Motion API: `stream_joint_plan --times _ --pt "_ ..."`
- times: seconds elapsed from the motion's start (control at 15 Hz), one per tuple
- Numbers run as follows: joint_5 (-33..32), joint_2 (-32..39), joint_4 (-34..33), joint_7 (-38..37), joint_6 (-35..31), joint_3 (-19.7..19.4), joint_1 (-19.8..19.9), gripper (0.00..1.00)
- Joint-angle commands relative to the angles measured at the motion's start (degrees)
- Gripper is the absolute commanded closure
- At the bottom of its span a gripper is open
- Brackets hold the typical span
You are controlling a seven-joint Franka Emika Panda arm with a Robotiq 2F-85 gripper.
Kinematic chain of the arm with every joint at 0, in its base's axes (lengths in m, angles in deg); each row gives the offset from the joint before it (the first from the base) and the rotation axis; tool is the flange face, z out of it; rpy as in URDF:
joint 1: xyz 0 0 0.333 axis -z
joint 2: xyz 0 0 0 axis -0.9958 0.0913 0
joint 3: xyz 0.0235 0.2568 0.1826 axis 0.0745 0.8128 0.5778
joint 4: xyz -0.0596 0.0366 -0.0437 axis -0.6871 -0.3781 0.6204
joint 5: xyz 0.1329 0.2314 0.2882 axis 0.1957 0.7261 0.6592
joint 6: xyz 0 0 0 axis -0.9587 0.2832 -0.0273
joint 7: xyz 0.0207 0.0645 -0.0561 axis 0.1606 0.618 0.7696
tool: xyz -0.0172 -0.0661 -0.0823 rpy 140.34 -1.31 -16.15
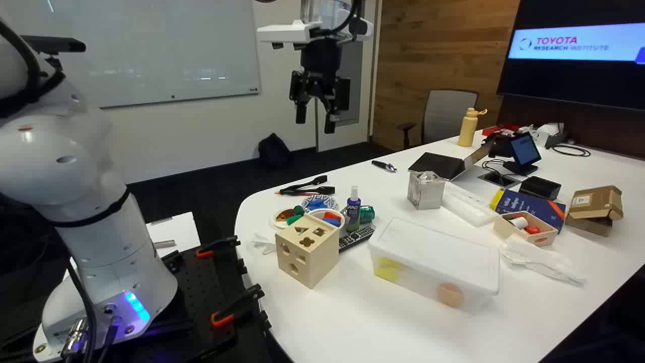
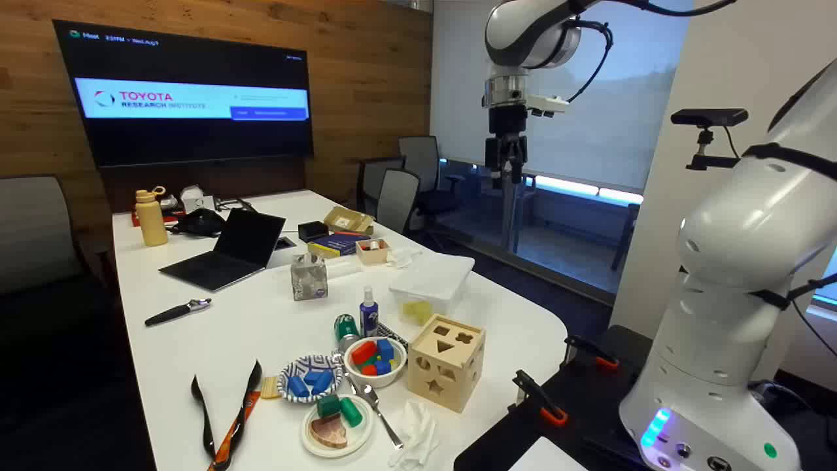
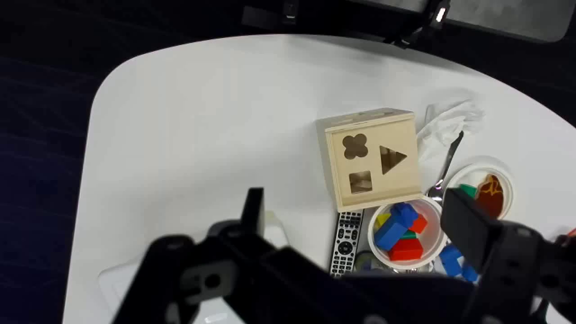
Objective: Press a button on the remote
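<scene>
The remote (image 3: 345,245) is a long black-and-silver handset with many dark buttons, lying flat on the white table. In the wrist view it lies between the wooden cube (image 3: 373,157) and my gripper's body, which hides its lower end. It also shows in an exterior view (image 1: 357,238) between the cube and the plastic box, and only partly in an exterior view (image 2: 393,333) behind the bowl. My gripper (image 3: 358,211) is open and empty, its fingers wide apart. In both exterior views the gripper (image 1: 316,123) (image 2: 507,178) hangs high above the table, well clear of the remote.
A white bowl of colored blocks (image 3: 431,240), a purple spray bottle (image 1: 353,210) and a green can (image 2: 344,325) stand close beside the remote. A lidded clear plastic box (image 1: 436,262) stands on its other side. A plate (image 2: 314,448) and tongs (image 2: 204,418) lie farther off.
</scene>
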Motion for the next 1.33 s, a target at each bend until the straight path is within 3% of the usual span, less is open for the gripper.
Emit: stream_joint_plan --times 0.0,0.13,0.53,0.87,0.93,1.0,1.13,1.27 --pt "0.13 0.04 -0.08 0.1 0.09 0.35 0.37 0.0" --pt "-0.14 1.37 -0.44 0.34 -0.44 0.28 0.39 0.0" --pt "7.19 19.74 -2.05 3.0 -19.62 1.02 -1.86 0.0" --pt "12.47 38.68 -8.74 6.24 -29.79 6.52 -1.49 0.0" --pt "11.76 42.1 -10.48 5.34 -31.4 7.49 -1.21 0.05" --pt "10.7 45.08 -12.18 4.37 -32.86 8.14 -1.04 0.26" --pt "7.91 50.08 -15.03 1.79 -36.61 8.22 -1.45 0.31" --pt "5.68 54.35 -17.86 -0.08 -39.79 7.87 -1.71 0.47"
